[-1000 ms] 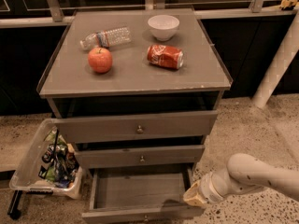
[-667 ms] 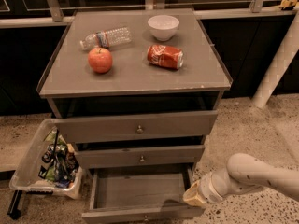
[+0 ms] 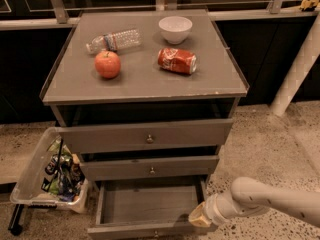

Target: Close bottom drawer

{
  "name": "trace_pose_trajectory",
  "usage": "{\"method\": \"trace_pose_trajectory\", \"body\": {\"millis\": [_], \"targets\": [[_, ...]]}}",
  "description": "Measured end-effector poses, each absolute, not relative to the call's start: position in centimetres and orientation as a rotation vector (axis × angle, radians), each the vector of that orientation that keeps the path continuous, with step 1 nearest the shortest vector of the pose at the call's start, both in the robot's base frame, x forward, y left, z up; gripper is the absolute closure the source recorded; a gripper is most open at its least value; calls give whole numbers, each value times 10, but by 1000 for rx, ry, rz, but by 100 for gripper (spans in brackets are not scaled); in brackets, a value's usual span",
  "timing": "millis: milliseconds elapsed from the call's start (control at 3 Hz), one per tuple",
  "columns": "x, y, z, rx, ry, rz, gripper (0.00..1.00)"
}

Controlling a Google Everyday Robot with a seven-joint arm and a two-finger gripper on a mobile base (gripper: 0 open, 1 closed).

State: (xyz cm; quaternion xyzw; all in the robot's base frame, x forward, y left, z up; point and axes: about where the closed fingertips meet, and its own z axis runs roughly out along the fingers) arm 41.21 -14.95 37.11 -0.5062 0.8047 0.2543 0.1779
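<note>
**Camera view: bottom drawer open, pincer at its right front corner**

Camera view cuts off the lower edge of the bottom drawer point(image 3: 147, 204), so only the top strip of its front panel and part of the small knob show. It stands open, lowest in the table point(image 3: 145, 79), with its flat tray bare. The pincer point(image 3: 198, 217) sits at the drawer's right front corner. Only its pale tip shows, and it is closed. The arm point(image 3: 280, 201) runs off the right edge.

There are three drawers in all. The top drawer point(image 3: 147, 136) and the middle drawer point(image 3: 150, 168) each stand slightly out. Four things lie on the table: one plastic bottle point(image 3: 114, 40) on its side, one white bowl point(image 3: 175, 29), one apple point(image 3: 108, 64) and one dented red can point(image 3: 177, 60). One clear bin point(image 3: 31, 166) sits on the floor to the left, its packets too jumbled to count.
</note>
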Motion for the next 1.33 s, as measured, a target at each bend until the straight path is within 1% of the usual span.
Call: {"method": "trace_pose_trajectory", "body": {"millis": [667,1000,1333], "targets": [[421,-144,287,-1348,2240,749,100],[415,-132,250,-1331,2248,736,100],[406,-120,220,-1361,2293,660,100]]}}
